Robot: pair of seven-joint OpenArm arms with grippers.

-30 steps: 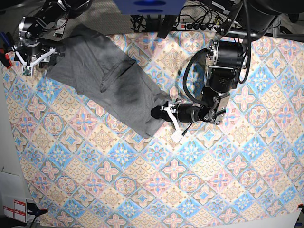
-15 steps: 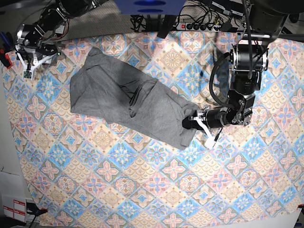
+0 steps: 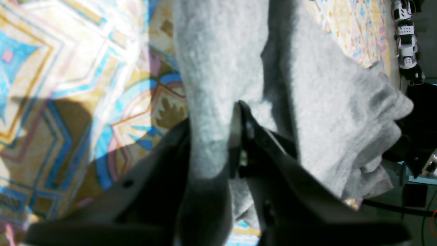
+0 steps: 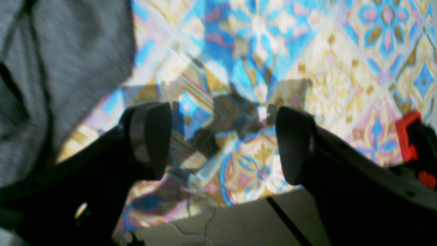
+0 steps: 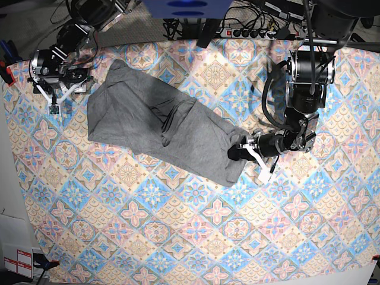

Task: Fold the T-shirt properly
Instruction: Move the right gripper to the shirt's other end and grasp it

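Base view, rumpled grey T-shirt (image 5: pixel 154 127), left end effector (image 5: pixel 244 149) pinching hem, right end effector (image 5: pixel 57 98) agape

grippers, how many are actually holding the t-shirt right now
1. The left gripper is shut on the T-shirt at its lower right end. The right gripper is open over the tablecloth, beside the shirt's upper left edge, holding nothing.

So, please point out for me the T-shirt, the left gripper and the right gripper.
T-shirt (image 5: pixel 142 122): base view, on the middle of the grey cloth.
left gripper (image 5: pixel 248 148): base view, at the fingertips, shut on the shirt's edge.
right gripper (image 4: pixel 222 140): right wrist view, midway between the open fingertips.
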